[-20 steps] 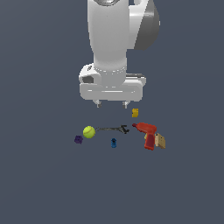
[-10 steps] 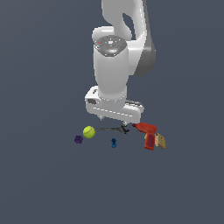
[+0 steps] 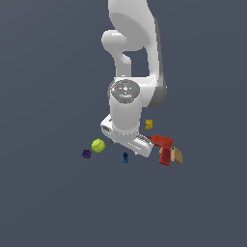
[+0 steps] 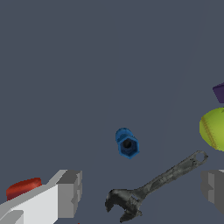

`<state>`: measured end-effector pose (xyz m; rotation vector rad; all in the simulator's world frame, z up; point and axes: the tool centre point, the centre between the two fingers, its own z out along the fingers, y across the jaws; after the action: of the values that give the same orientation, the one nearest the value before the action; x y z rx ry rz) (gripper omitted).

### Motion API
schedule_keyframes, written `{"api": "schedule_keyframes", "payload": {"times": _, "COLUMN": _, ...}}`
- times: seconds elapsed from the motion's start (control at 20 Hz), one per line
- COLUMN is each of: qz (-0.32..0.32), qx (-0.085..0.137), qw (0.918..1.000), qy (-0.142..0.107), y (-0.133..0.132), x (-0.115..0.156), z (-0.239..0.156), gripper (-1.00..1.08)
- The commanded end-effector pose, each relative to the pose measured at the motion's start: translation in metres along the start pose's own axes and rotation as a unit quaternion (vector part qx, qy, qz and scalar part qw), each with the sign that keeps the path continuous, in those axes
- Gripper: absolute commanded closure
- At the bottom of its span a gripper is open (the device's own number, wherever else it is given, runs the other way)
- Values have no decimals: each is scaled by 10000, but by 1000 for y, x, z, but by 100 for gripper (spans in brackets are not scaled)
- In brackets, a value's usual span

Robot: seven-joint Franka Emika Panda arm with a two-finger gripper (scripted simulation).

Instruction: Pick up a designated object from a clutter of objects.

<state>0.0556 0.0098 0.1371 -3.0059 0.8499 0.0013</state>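
Observation:
The designated object (image 4: 127,143), a tiny bright-blue socket with a hexagonal open end, lies on the grey floor; in the exterior view it (image 3: 125,157) sits just in front of the arm's hand (image 3: 126,137). My gripper (image 4: 141,189) is open, with its fingers (image 4: 70,192) wide apart on either side of a black wrench (image 4: 153,188). Nothing is held, and the blue socket lies a little beyond the fingertips. The clutter around it includes a yellow-green ball (image 3: 98,145), a purple block (image 3: 86,154), a yellow block (image 3: 149,124), a red drill (image 3: 163,148) and a tan block (image 3: 177,155).
In the exterior view the hand hides most of the wrench. The ball (image 4: 213,129) and the purple block (image 4: 219,92) lie close to one finger, and the red drill (image 4: 24,188) lies beside the other. Plain grey floor surrounds the cluster.
The arm has leaned forward and lowered its hand from above the clutter to just over the wrench, covering it in the exterior view. None of the objects has moved.

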Motion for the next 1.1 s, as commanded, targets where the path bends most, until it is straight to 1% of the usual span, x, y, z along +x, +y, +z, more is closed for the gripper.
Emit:
{"api": "schedule_keyframes", "payload": {"times": 0.0, "qz": 239, "qx": -24, "qw": 9997, "qy": 12, "y": -1, "x": 1, "z": 15, "gripper": -92}}
{"api": "schedule_keyframes", "payload": {"times": 0.4, "qz": 635, "qx": -78, "qw": 9979, "qy": 32, "y": 0, "x": 2, "z": 42, "gripper": -92}}
{"api": "schedule_keyframes", "payload": {"times": 0.75, "qz": 643, "qx": -83, "qw": 9979, "qy": 28, "y": 0, "x": 2, "z": 46, "gripper": -92}}
{"api": "schedule_keyframes", "payload": {"times": 1.05, "qz": 657, "qx": -83, "qw": 9978, "qy": 31, "y": 1, "x": 2, "z": 70, "gripper": -92}}
